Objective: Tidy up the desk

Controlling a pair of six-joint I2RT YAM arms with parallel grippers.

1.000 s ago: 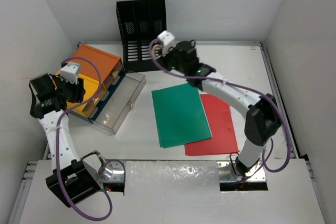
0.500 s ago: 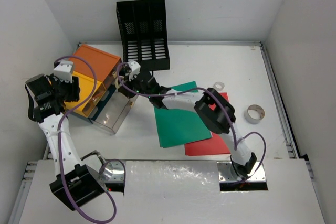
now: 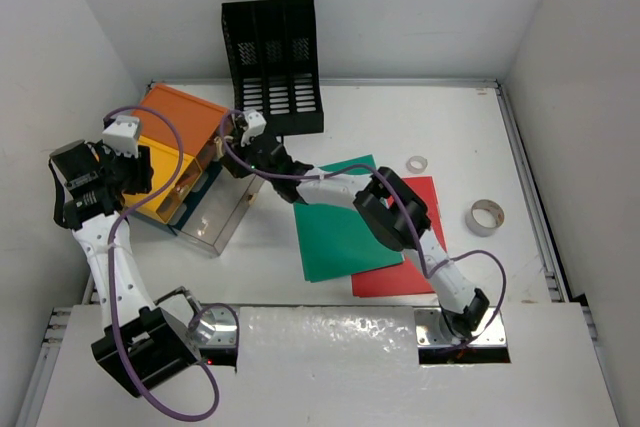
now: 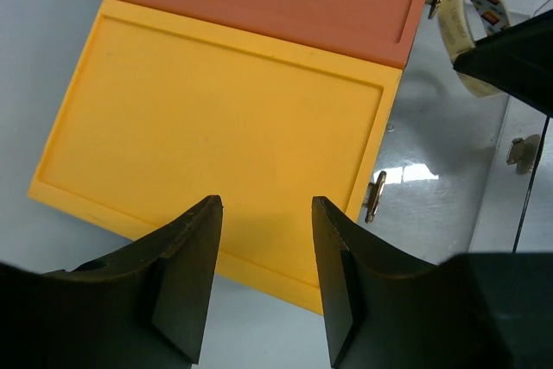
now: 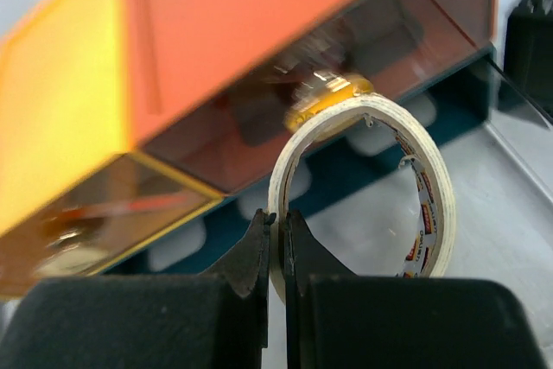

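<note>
My right gripper (image 5: 278,224) is pinched tight on the wall of a tape roll (image 5: 435,181), ring upright, over the pulled-out clear drawer (image 3: 222,209) of the drawer box (image 4: 225,110) at the left rear of the desk (image 3: 450,127); I judge it is there to drop the roll in. My left gripper (image 4: 264,210) is about half open, holding nothing, above the box's yellow top, perhaps to steady it. Print inside the roll's core: coloured marks, unreadable

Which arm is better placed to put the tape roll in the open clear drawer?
Right. The right fingers grip the tape roll over the clear drawer; the left fingers hang open and empty over the yellow box lid.
</note>
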